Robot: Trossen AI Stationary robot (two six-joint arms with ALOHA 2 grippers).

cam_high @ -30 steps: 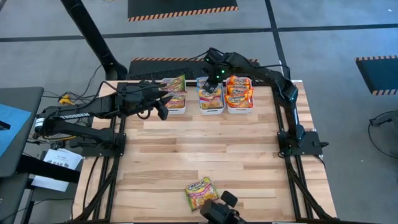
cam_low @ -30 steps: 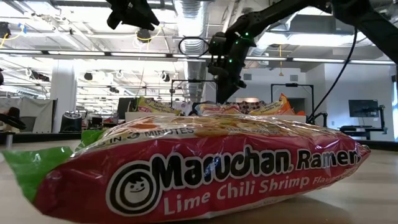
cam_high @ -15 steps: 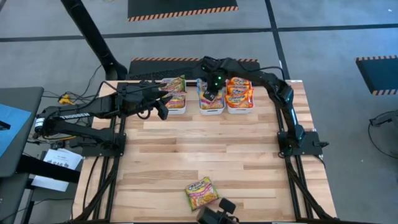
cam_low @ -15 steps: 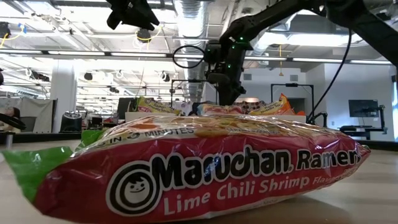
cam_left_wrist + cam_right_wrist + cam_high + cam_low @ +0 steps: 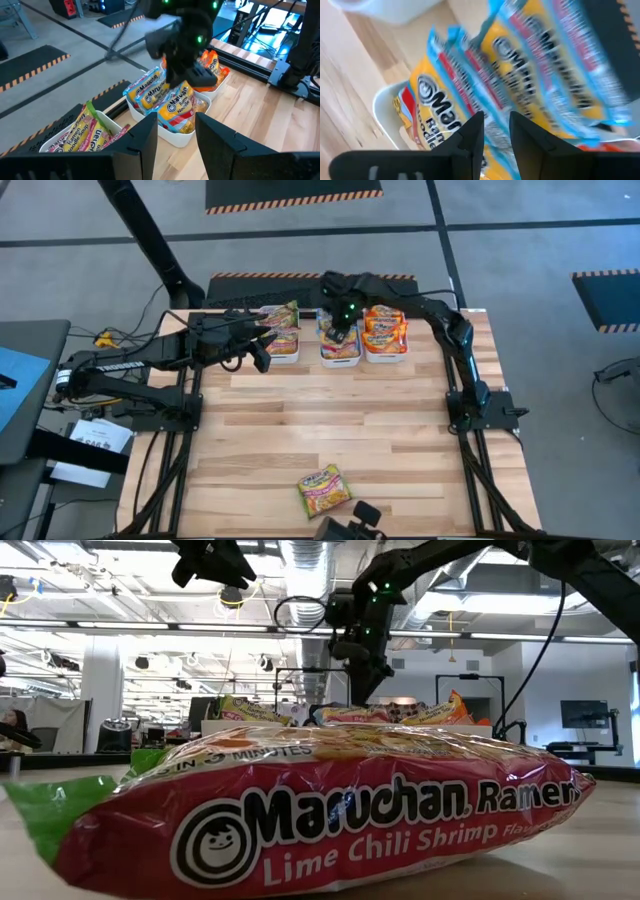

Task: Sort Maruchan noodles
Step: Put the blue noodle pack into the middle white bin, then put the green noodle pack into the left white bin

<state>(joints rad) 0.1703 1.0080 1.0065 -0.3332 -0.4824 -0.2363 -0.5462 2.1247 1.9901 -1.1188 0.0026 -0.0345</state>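
Three white bins stand in a row at the table's far edge. The left bin [image 5: 284, 359] holds green-edged Maruchan packets [image 5: 281, 323], the middle bin [image 5: 340, 362] blue-edged packets [image 5: 345, 345] and the right bin [image 5: 386, 360] orange packets [image 5: 385, 326]. My right gripper [image 5: 340, 328] hovers open just over the blue packets [image 5: 520, 85], fingers pointing down, touching nothing I can see. My left gripper [image 5: 265, 352] is open and waits beside the left bin, off the table. One green-edged Lime Chili Shrimp packet [image 5: 323, 490] lies flat near the table's near edge and fills the low view [image 5: 320, 810].
The wooden table [image 5: 330, 420] between the bins and the lone packet is bare. A black object moves at the near edge beside that packet. Black frame rails [image 5: 470, 440] run along both table sides. A black floor mat lies behind the bins.
My right gripper has moved a little toward the table's near side over the middle bin, its wrist swinging left. The packets in the bins and the one on the table have stayed put.
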